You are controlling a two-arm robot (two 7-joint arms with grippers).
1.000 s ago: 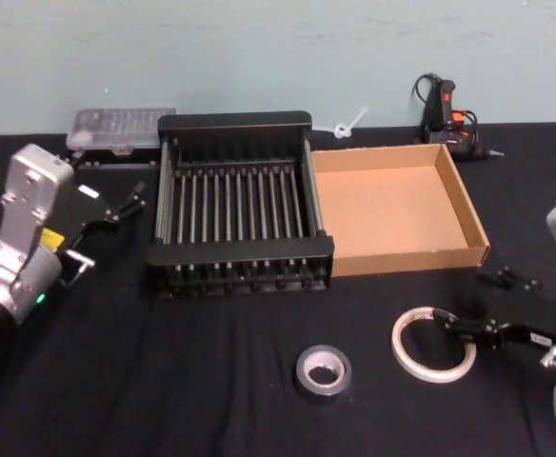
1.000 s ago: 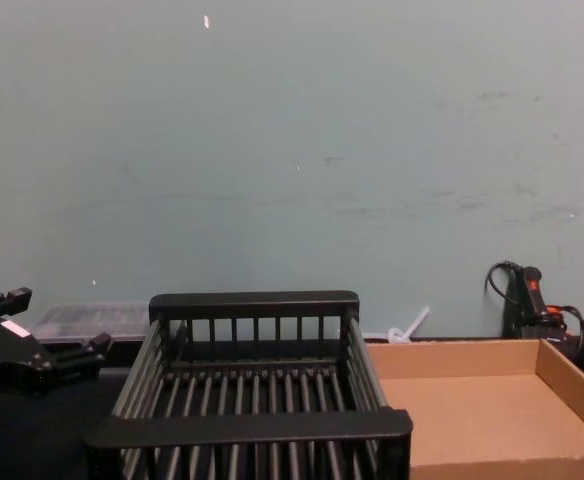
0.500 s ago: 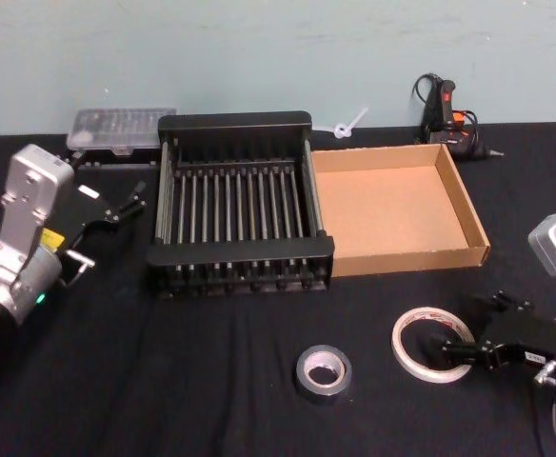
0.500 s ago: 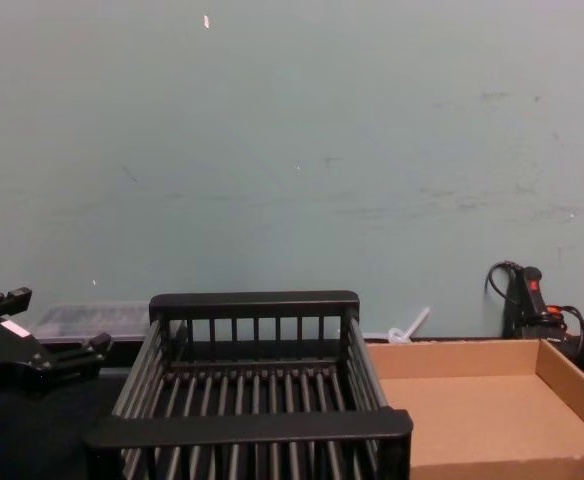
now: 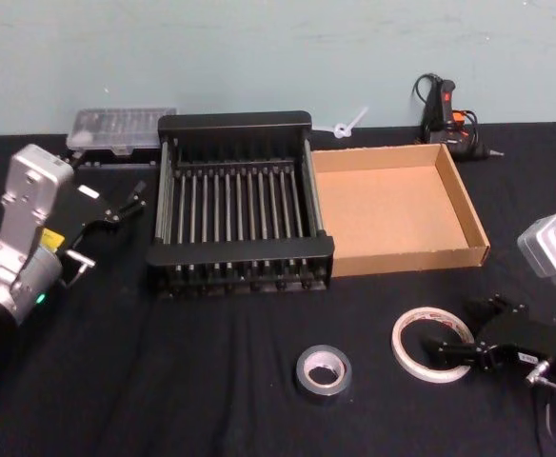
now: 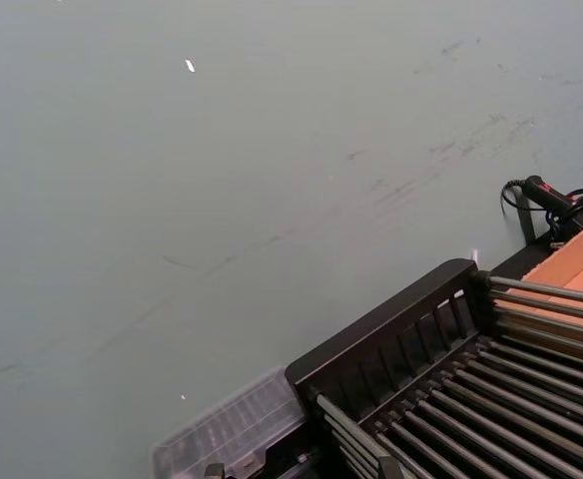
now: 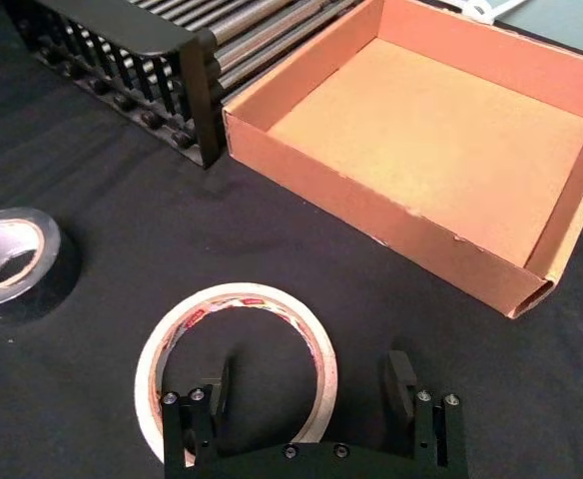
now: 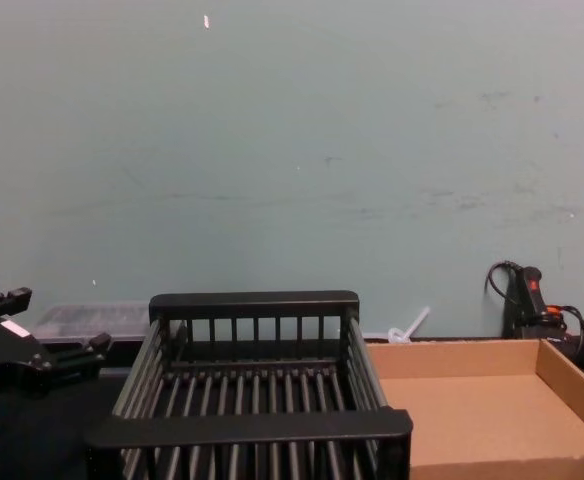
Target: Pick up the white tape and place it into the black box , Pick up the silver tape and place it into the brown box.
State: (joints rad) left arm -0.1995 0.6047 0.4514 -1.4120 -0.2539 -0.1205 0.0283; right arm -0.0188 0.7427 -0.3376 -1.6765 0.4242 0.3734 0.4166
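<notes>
The white tape (image 5: 431, 343) lies flat on the black cloth at the front right, a thin ring with red print inside (image 7: 234, 297). My right gripper (image 5: 452, 351) is low at the ring's right side and open (image 7: 311, 387). One finger (image 7: 221, 385) stands inside the ring and the other (image 7: 400, 380) outside it. The silver tape (image 5: 323, 371) lies to the left of the white ring (image 7: 44, 255). Behind them stand the black box (image 5: 240, 249) and, to its right, the brown box (image 5: 407, 259), both holding nothing. My left gripper (image 5: 126, 202) stays open left of the black box (image 8: 52, 322).
A clear plastic case (image 5: 121, 129) sits behind the black box's left corner. A white zip tie (image 5: 349, 124) and a black glue gun (image 5: 445, 109) with its cable lie behind the brown box. The teal wall (image 8: 292, 150) closes the back.
My right gripper has dropped lower, from reaching over the white tape to straddling its right wall. Both tapes and the left arm stayed put.
</notes>
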